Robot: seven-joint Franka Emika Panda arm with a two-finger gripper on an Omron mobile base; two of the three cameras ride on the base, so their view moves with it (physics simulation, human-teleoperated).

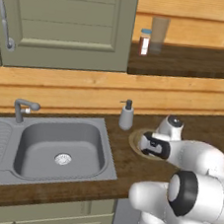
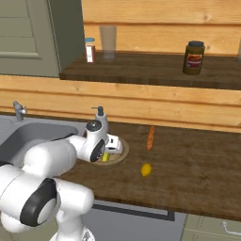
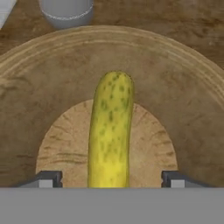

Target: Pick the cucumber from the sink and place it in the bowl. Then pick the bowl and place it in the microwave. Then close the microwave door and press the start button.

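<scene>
Cucumber: the cucumber (image 3: 110, 131) lies in the bowl (image 3: 183, 92), lengthwise along the hand view, its far end toward the rim and its near end running down between the two fingertips.
Gripper: the gripper (image 3: 111, 178) hangs over the bowl with its jaws standing wide apart — one fingertip to each side of the cucumber, with a clear gap on both sides, neither touching it.
Bowl: on the wooden counter (image 2: 197, 160) just right of the sink (image 1: 59, 150), with the soap bottle (image 1: 127, 115) just behind it; in the right base view a bit of the cucumber's yellow-green (image 2: 105, 157) shows in the bowl (image 2: 117, 157) under the hand.
Sink: grey basin, faucet (image 1: 22, 108) at its back edge.
Counter, other things: a lemon (image 2: 146, 170) and a carrot (image 2: 150, 137) lie to the right of the bowl — apart from it and from each other.
Shelf: a small jar (image 1: 144, 41), a glass (image 1: 158, 34) and a dark jar (image 2: 194, 57) stand on it.
</scene>
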